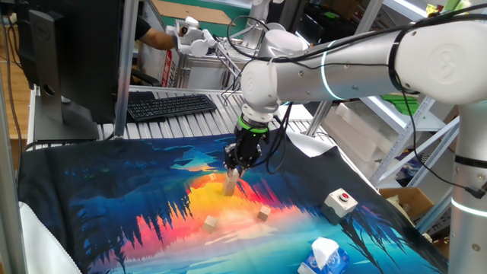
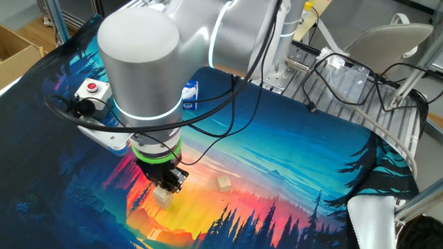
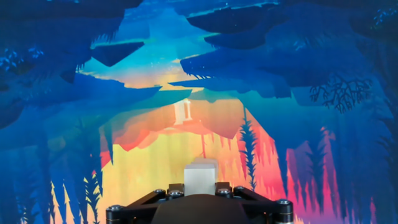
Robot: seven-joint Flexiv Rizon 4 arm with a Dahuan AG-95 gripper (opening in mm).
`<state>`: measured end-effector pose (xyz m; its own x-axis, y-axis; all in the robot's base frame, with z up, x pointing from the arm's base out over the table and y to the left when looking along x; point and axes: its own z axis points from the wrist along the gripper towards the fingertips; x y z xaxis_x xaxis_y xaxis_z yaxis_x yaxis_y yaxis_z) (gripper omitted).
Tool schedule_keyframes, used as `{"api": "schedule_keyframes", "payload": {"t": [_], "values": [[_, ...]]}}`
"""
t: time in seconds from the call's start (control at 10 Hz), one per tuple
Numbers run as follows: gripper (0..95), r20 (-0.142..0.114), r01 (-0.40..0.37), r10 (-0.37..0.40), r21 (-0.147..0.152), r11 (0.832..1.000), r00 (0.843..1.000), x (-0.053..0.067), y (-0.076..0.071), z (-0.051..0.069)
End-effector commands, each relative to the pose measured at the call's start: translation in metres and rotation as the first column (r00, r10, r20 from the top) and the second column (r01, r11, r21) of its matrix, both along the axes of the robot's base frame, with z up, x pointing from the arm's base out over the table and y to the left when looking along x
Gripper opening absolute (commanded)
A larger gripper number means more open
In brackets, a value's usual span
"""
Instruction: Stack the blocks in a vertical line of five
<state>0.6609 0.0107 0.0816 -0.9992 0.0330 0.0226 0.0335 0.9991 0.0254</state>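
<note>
On the colourful mat (image 1: 114,198) covering the desk, one loose block (image 1: 210,223) lies left of centre toward the near edge. Above and just right of it the fingers (image 1: 232,174) point straight down, closed narrowly on a held block (image 1: 230,185) that stands low over the orange patch; whether another block lies under it cannot be told. Another block (image 1: 263,215) rests further right, well apart. Rightward sits the white box with a red button (image 1: 340,202), and the blue-and-white carton (image 1: 323,257) lies near the front edge.
</note>
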Motion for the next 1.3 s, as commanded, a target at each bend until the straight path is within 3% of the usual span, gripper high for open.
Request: {"api": "schedule_keyframes", "payload": {"t": [0.1, 0.2, 0.6, 0.7, 0.9, 1.0, 1.3], "values": [[19.0, -0.004, 0.027, -0.027, -0.002, 1.0, 1.0, 0.0, 0.0, 0.0], [38.0, -0.003, 0.036, -0.036, -0.002, 0.999, 0.999, 0.0, 0.001, 0.0], [38.0, -0.003, 0.055, -0.055, -0.003, 0.998, 0.998, -0.001, 0.001, 0.001], [57.0, -0.003, 0.061, -0.061, -0.003, 0.998, 0.998, -0.001, 0.001, 0.001], [57.0, -0.003, 0.069, -0.069, -0.001, 0.998, 0.998, -0.002, 0.001, 0.003], [76.0, -0.007, 0.071, -0.071, 0.001, 0.997, 0.997, -0.003, 0.001, 0.007], [76.0, -0.009, 0.057, -0.057, 0.005, 0.998, 0.998, -0.013, -0.002, 0.021]]}}
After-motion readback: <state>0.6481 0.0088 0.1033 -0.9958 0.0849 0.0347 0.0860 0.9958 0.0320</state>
